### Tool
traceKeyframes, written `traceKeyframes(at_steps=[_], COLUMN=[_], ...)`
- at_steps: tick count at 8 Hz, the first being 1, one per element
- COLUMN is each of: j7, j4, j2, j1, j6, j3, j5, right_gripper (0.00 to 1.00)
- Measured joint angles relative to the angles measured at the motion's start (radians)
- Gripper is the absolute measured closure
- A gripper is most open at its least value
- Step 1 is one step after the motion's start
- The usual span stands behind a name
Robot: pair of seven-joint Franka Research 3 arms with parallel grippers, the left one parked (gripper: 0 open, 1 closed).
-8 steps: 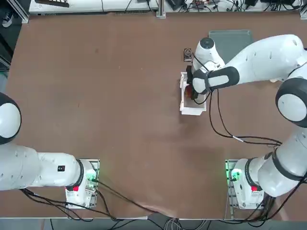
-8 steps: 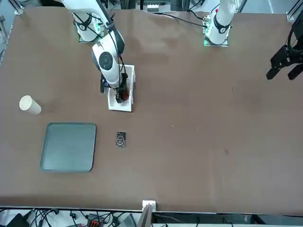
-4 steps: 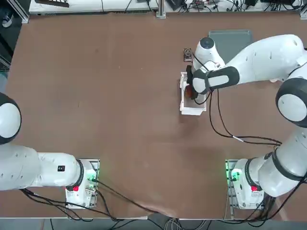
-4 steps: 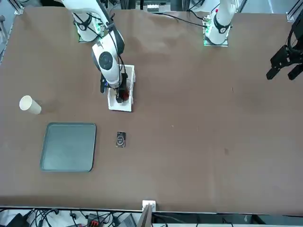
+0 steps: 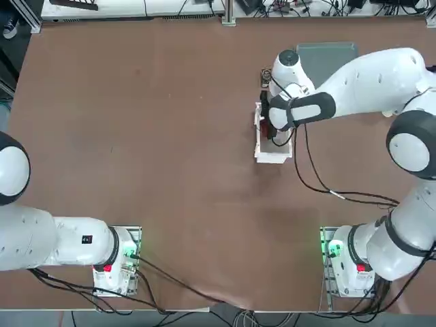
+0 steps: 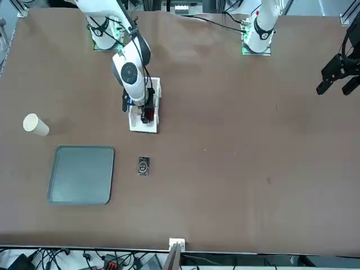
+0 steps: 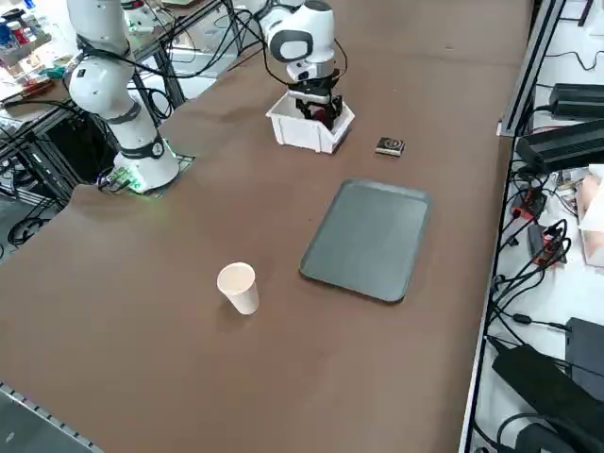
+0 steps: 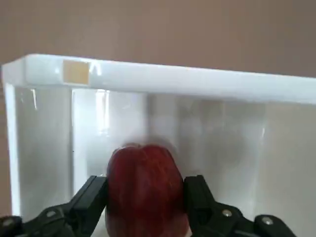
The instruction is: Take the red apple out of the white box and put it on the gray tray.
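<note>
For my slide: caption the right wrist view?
Right gripper shut on the apple inside the white box.

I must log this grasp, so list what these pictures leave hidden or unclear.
- The red apple: its underside is cut off by the wrist view's edge; the arm nearly hides it from overhead.
- The right gripper: its fingertips' inner faces are hidden against the apple, which it is shut on.
- The white box: its floor is covered overhead by the wrist.
- The small dark object: too small to identify.
</note>
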Motion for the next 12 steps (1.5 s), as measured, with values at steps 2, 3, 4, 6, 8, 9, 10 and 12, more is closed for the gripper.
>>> traceKeyframes(at_steps=[2,3,4,6,8,9,10,12], j7=[0.002,0.002,0.001,-0.03,-0.098,-0.135,-0.161,-0.195], j4=[0.067,0.091,0.101,0.103,0.104,0.104,0.105,0.115], j2=[-0.009,-0.019,-0.032,-0.062,-0.097,-0.117,-0.135,-0.155], j1=[-0.001,-0.001,-0.002,-0.008,-0.039,-0.06,-0.076,-0.095], j6=[-0.068,-0.092,-0.109,-0.142,-0.188,-0.202,-0.207,-0.221], j3=[-0.002,-0.003,-0.007,-0.015,-0.02,-0.021,-0.022,-0.022], j5=[0.0,0.0,0.0,-0.001,-0.002,-0.002,-0.002,-0.002], right_gripper=[0.13,0.13,0.13,0.13,0.14,0.14,0.14,0.14])
